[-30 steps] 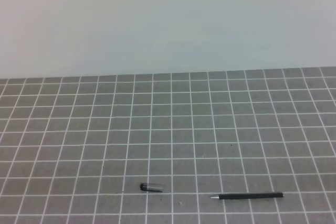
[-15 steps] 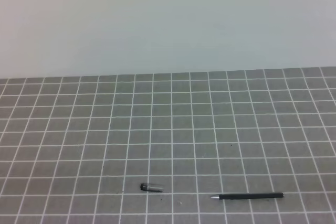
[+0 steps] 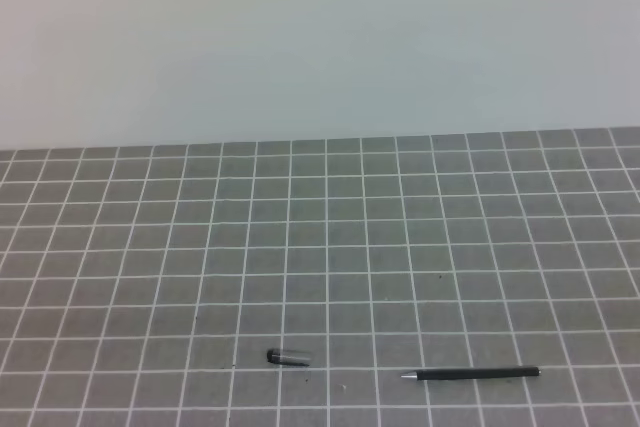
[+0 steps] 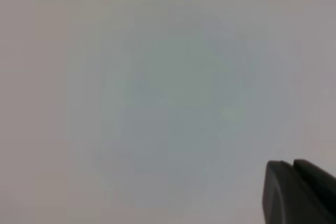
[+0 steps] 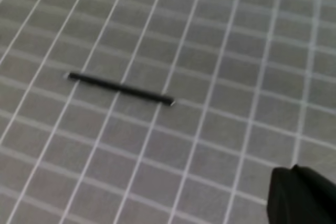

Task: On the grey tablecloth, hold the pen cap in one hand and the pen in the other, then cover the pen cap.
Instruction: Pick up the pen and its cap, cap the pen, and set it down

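- From up high I see the grey tablecloth with thin white lines that make little squares.
- The pen cap lies flat on the cloth near the front edge, a bit left of the middle. Its dark round end points left.
- The pen lies flat too, to the right of the cap and a little closer to the front. Its small silver tip points left, toward the cap.
- The cap and the pen do not touch. There is bare cloth between them.
- Nothing is holding the cap or the pen.
- I see no arm in the high view.
- My left gripper shows only as a dark bit in the bottom right corner of its own camera. It is squeezed together with nothing in it. Behind it I see only a plain pale wall.
- My right gripper is also just a dark bit in the corner of its camera. It is squeezed together and holds nothing.
- The right camera looks down on the cloth, and the pen lies well apart from that gripper.
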